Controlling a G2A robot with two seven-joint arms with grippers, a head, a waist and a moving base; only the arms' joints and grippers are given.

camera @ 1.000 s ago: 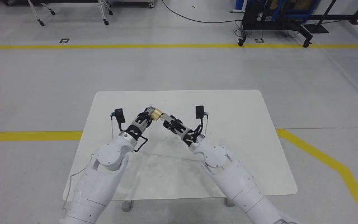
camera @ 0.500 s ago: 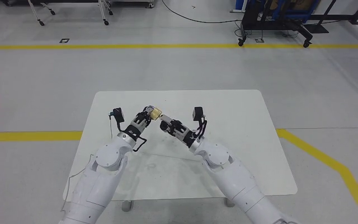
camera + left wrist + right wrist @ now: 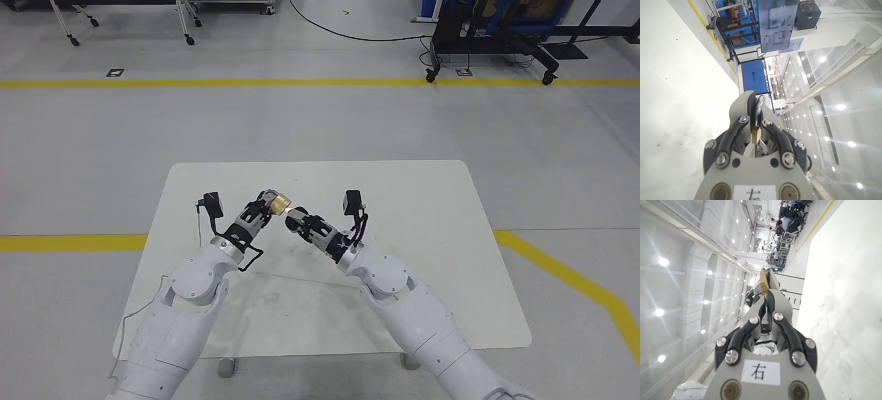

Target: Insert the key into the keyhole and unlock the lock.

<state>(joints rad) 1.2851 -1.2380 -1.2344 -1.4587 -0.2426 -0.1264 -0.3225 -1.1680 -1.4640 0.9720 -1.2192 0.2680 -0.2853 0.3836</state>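
Just left of frame centre, above the white table (image 3: pixel 430 200), the left gripper (image 3: pixel 266 207) clamps the brass lock (image 3: pixel 278 203). Immediately right, the right gripper (image 3: pixel 296 219) pinches the key (image 3: pixel 765 300), its tip against the lock's end.

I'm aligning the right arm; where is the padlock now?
In the top view, the brass padlock is held above the white table by the left gripper, just ahead of the right gripper.
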